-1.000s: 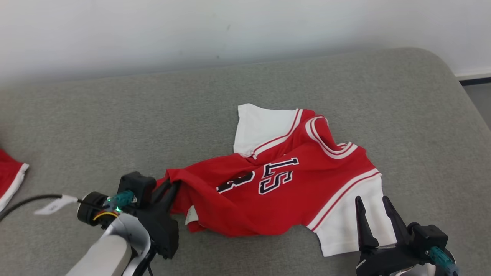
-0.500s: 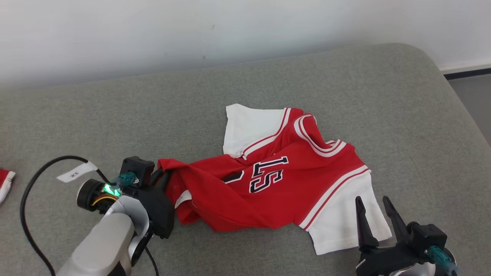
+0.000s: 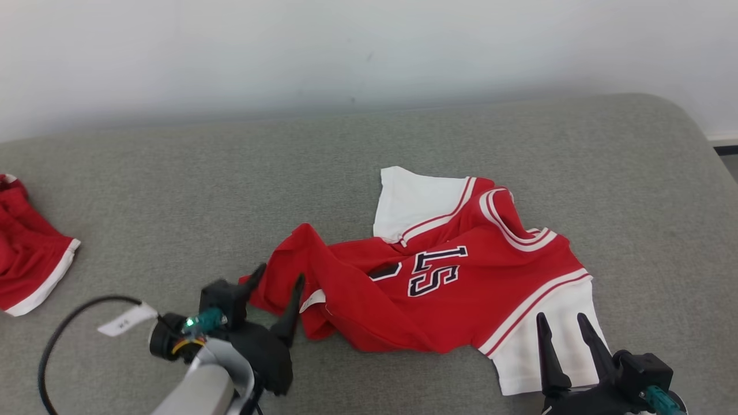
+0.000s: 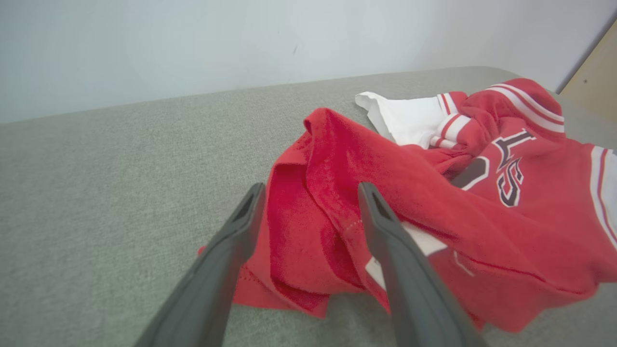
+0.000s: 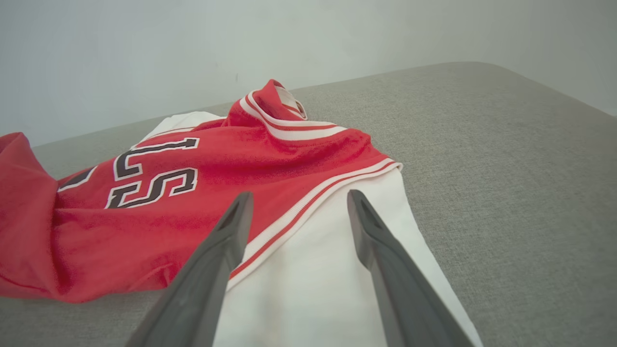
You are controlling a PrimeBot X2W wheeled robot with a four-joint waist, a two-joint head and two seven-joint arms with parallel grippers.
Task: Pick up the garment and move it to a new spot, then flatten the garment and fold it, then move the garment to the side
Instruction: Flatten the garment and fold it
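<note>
The garment is a red jersey with white sleeves and dark numbers, lying crumpled on the grey cushion. Its bunched red hem sits between the spread fingers of my left gripper, which is open and grips nothing. In the left wrist view the left gripper frames that red fold. My right gripper hovers open over the near white sleeve. The right wrist view has the right gripper straddling the sleeve's red-and-white trim.
Another red garment with white trim lies at the cushion's far left. A black cable with a white tag loops beside my left wrist. A pale wall runs behind, and the cushion's rounded corner is at right.
My left gripper has opened and let go of the red hem, which now lies slack between its fingers. The head camera has shifted, bringing more of the left red garment into view.
</note>
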